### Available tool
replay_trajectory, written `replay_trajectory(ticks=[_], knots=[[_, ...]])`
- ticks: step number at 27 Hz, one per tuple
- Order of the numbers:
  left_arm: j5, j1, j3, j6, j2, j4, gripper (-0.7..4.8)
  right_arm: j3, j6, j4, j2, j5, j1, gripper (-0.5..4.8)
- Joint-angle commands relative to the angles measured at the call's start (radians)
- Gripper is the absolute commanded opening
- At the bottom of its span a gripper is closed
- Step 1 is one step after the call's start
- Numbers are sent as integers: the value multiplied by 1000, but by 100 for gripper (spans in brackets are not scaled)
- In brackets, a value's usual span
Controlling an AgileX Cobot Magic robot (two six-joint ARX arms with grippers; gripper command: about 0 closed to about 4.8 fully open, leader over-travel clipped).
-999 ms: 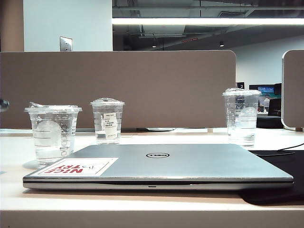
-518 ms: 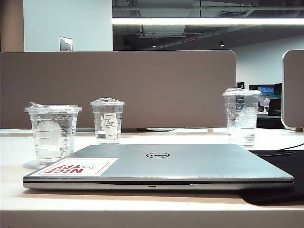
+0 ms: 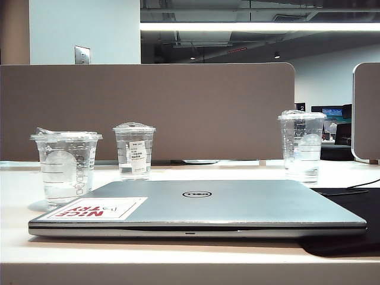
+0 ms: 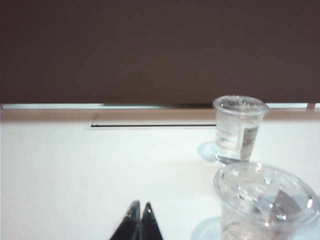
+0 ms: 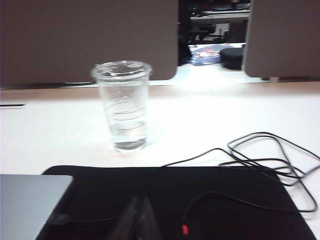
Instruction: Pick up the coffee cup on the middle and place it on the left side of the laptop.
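Desk (image 3: pixel 178 252), brown partition (image 3: pixel 178 107), left gripper (image 4: pixel 140 220), right gripper (image 5: pixel 141 220) closed

A brown partition (image 3: pixel 148 110) runs behind the pale bench (image 3: pixel 178 252). Above it, a pale wall (image 3: pixel 83 29) with a switch plate (image 3: pixel 82 54), and a bright strip light (image 3: pixel 261 27) glowing under a dark open ceiling (image 3: pixel 255 9). Far right, a lit monitor (image 3: pixel 332 111).

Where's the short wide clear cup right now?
In the exterior view, the short wide clear plastic cup stands at the left, beside the slim silver laptop's stickered corner, nearer than the narrower labelled cup.
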Motion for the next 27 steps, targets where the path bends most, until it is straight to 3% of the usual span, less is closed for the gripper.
replay_trajectory(ticks=[1, 7, 27], knots=[[-4, 1, 6, 21, -34, -51, -6, -4, 0, 13, -2, 2, -21, -5], [-112, 1, 5, 23, -42, -90, -6, -4, 0, 11, -2, 2, -13, -5], [-108, 1, 5, -47, -42, -98, -4, -4, 0, 11, -2, 2, -9, -5]])
